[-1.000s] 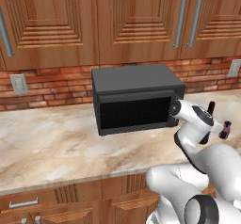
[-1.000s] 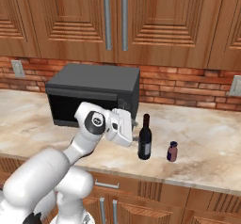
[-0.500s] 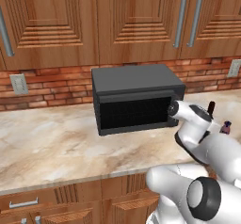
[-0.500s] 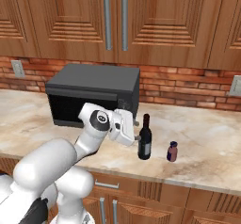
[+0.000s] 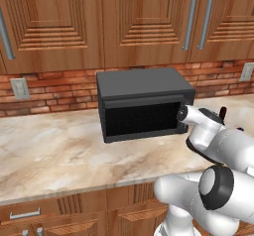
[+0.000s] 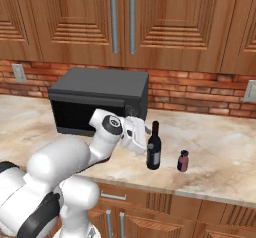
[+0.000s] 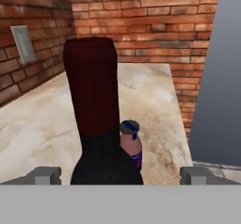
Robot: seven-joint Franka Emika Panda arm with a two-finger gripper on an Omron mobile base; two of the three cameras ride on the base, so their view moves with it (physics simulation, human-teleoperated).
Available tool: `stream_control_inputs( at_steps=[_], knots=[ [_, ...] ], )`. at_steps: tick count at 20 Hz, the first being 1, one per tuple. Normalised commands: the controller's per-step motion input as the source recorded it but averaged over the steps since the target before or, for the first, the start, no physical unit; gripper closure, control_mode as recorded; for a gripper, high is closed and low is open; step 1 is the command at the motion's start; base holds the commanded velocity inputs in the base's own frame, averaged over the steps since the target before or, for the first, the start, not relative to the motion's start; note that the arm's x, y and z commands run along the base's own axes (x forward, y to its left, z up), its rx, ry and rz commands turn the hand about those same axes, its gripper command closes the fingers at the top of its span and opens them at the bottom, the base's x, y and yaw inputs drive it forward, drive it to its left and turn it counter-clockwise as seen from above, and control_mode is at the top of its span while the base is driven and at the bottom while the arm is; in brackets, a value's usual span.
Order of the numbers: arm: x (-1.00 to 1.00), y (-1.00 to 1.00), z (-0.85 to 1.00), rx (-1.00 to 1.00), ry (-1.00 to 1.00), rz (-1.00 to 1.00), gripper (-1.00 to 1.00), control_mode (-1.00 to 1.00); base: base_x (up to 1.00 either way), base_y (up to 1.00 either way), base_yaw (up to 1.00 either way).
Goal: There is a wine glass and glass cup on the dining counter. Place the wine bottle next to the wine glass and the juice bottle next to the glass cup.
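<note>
My workplace: a home kitchen.
I face a marbled stone counter point(image 6: 220, 167) against a red brick backsplash point(image 6: 200, 94), wooden cabinets point(image 6: 165, 22) with long metal handles above, drawers below, a black microwave point(image 6: 100, 99), and a wall socket point(image 5: 20, 88).

- I can read no words or numbers anywhere.
- The wine bottle point(image 6: 154, 147) carries a pale label — too small for me to read.
- The juice bottle point(image 7: 131, 145) shows a blue-and-red band — no legible letters.

Black microwave point(image 5: 144, 106) on marbled wall counter point(image 5: 49, 150), wooden cabinets point(image 6: 120, 22)
</note>
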Motion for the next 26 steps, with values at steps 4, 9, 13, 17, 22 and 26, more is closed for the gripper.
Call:
stream_control_inputs(
  at_steps=[4,9,13,17,22,26],
  knots=[
    [0.10,-0.16,-0.17,0.00,0.06,0.00,-1.00,-1.00,0.00,0.00,0.00],
    [0.09,-0.14,-0.16,0.00,0.01,0.00,-1.00,-1.00,0.00,0.00,0.00],
    [0.03,-0.16,-0.16,0.00,0.01,0.00,-1.00,-1.00,0.00,0.00,0.00],
    [0.01,-0.16,-0.17,0.00,0.01,0.00,-1.00,-1.00,0.00,0.00,0.00],
    [0.01,-0.08,-0.17,-0.02,0.00,0.00,1.00,-1.00,0.00,0.00,0.00],
    [-0.04,0.00,-0.06,-0.03,0.00,0.00,1.00,-1.00,0.00,0.00,0.00]
  ],
)
